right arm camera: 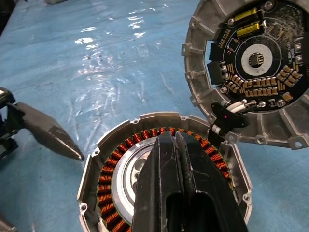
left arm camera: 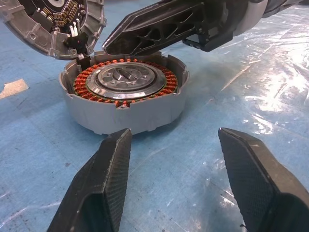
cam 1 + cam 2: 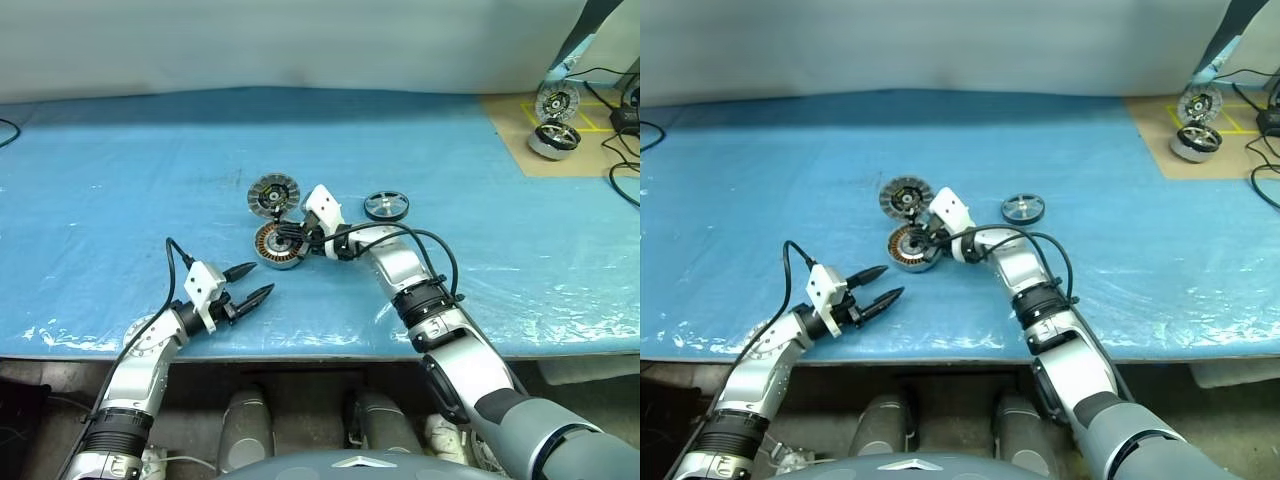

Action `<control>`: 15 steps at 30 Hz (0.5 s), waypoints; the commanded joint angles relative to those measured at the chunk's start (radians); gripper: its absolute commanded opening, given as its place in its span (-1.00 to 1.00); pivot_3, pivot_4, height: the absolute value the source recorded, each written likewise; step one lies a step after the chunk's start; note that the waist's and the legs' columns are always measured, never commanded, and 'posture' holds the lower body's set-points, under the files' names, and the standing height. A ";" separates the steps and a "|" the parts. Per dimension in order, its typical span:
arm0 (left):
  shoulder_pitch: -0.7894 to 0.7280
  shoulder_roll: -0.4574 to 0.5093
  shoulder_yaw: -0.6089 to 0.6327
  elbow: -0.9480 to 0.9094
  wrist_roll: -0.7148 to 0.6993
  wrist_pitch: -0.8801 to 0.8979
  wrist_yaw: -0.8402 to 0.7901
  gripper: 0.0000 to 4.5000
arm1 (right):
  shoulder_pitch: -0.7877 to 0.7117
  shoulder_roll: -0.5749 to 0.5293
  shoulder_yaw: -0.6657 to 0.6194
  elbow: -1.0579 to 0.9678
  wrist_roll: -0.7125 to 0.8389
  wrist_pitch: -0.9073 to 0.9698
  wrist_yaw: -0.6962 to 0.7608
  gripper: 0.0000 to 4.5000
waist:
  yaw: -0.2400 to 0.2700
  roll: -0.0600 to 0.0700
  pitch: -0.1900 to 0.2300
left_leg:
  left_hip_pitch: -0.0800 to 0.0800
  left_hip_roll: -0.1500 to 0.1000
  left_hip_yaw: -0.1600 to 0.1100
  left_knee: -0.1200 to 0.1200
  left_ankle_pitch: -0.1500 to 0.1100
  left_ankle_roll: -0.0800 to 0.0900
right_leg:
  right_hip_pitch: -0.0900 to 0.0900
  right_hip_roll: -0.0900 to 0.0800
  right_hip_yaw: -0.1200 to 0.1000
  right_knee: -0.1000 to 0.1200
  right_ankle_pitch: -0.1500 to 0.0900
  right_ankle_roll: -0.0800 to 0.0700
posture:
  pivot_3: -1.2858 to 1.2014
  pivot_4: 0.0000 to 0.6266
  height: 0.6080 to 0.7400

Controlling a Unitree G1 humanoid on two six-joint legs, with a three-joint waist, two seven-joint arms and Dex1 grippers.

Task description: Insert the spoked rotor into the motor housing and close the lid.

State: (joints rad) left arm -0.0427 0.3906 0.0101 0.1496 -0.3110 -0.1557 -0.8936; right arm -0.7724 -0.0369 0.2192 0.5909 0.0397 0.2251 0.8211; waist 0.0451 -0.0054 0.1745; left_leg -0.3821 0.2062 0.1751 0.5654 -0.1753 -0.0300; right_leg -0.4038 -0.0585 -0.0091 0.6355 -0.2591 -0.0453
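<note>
left hand [image 3: 251,282]: nearest the camera, at the front edge of the worktop [image 3: 100,180]; fingers spread apart, nothing gripped, aimed toward the motor housing from just in front of it.
right hand [image 1: 176,145]: fingers pressed together, nothing seen between them; held over the open top of the motor housing, tips above its centre.
motor housing [image 2: 125,99]: placed upright on the worktop near the middle; ring of copper windings exposed around a silver central part; top not covered.
lid [image 1: 251,67]: lying beside the housing on its far side, circuit-board face shown, joined to the housing rim by a short wire and plug; not closed.
spoked rotor [image 3: 386,205]: a small wheel with a dark rim and silvery spokes is seen on the worktop beside the right arm, apart from the housing; judged to be the rotor and not yet inserted.
other items: two further motor parts [image 3: 555,120] lying on a brown board at the far right corner.
progress: judged early; housing is open and accessible.
remaining: rotor to be picked up, seated in the housing, and the lid swung over and closed.
</note>
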 commanded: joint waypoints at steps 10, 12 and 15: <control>0.002 0.016 0.019 -0.028 -0.017 -0.009 -0.008 0.32 | -0.034 -0.006 0.136 0.233 -0.193 -0.198 -0.115 -0.99 | -0.004 0.000 0.000 | 0.003 0.000 0.001 0.000 0.000 0.000 | 0.002 0.000 0.001 0.000 0.000 0.000 | 0.03 -0.52 1.00; 0.002 0.018 0.020 -0.029 -0.019 -0.006 -0.009 0.32 | -0.030 -0.024 0.186 0.266 -0.256 -0.258 -0.149 -0.99 | -0.004 0.000 0.000 | 0.006 0.000 0.001 -0.001 0.000 0.000 | 0.004 0.000 0.002 0.000 0.000 0.000 | 0.03 -0.52 1.00; 0.000 0.021 0.021 -0.029 -0.023 -0.003 -0.012 0.32 | -0.021 -0.028 0.198 0.261 -0.266 -0.284 -0.146 -0.99 | -0.004 0.000 -0.001 | 0.016 0.000 0.000 -0.003 -0.002 0.003 | 0.009 0.000 0.007 0.001 0.000 0.000 | 0.03 -0.52 1.00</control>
State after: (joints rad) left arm -0.0391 0.3979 0.0106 0.1492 -0.3186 -0.1539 -0.8956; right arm -0.8370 -0.0538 0.3739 0.7781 -0.1746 -0.0833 0.6711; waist 0.0407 -0.0050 0.1739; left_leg -0.3649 0.2059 0.1751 0.5622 -0.1778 -0.0263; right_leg -0.3943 -0.0587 -0.0014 0.6365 -0.2598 -0.0444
